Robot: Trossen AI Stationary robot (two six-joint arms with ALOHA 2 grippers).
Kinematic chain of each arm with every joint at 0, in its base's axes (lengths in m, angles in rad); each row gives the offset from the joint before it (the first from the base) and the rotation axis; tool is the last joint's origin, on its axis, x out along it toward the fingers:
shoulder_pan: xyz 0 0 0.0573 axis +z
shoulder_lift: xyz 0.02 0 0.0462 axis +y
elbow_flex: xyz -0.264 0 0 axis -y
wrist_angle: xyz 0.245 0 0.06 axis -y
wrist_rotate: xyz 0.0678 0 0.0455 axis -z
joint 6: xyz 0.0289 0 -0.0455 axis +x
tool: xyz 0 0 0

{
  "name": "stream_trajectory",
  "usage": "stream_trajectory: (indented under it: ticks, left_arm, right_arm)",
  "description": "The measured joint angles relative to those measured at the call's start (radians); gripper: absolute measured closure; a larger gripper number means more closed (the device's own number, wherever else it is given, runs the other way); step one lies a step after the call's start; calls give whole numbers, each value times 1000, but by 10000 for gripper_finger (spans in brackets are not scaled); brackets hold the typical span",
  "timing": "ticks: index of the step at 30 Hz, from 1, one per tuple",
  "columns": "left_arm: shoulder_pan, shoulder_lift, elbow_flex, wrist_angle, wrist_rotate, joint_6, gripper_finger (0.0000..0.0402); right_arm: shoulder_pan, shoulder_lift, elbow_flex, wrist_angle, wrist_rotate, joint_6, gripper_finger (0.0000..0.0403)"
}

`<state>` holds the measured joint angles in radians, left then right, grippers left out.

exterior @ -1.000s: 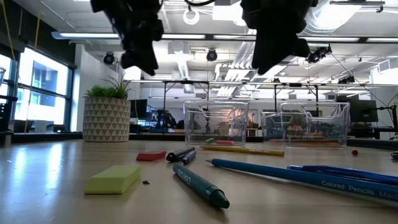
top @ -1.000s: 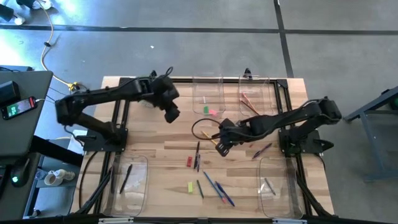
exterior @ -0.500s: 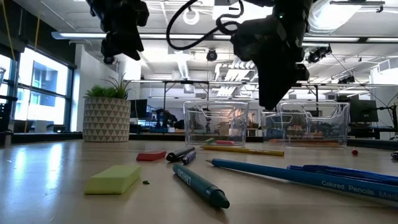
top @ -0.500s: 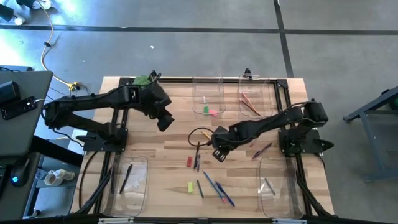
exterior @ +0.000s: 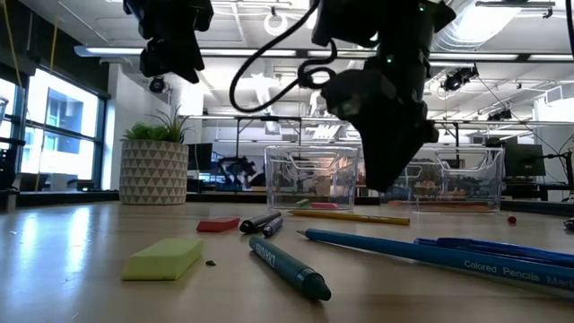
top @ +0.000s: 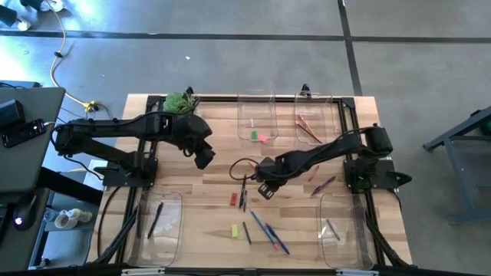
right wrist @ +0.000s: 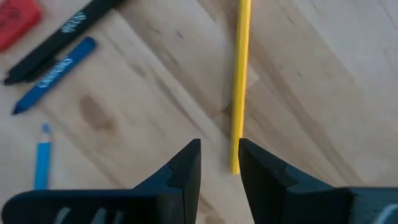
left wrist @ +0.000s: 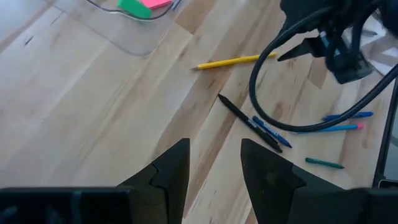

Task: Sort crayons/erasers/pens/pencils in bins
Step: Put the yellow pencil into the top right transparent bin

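Over the table's middle: right gripper (right wrist: 217,163) hangs low, jaws a narrow gap apart, holding nothing.
Pencil: yellow pencil (right wrist: 240,81) lies flat on the wooden table (top: 207,195), its near end just ahead of the gap, slightly toward one finger.
Neighbours: black pen (right wrist: 59,34) and red eraser (right wrist: 17,22) lie well off to one side.
Risk: a finger landing on the pencil, rolling it away.
Cause: narrow gap, off-centre line-up.
Left gripper (left wrist: 214,165): raised, jaws apart, empty, near the bin (top: 257,123) with erasers.
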<state>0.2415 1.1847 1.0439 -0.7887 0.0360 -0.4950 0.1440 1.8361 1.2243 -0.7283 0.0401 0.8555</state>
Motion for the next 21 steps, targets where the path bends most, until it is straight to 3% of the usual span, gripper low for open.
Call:
stream_trajectory:
  ticks: [21]
  left_arm:
    - [-3,0,0,0,-26,-10,271]
  right_arm:
    - [0,108,3,-1,38,42,304]
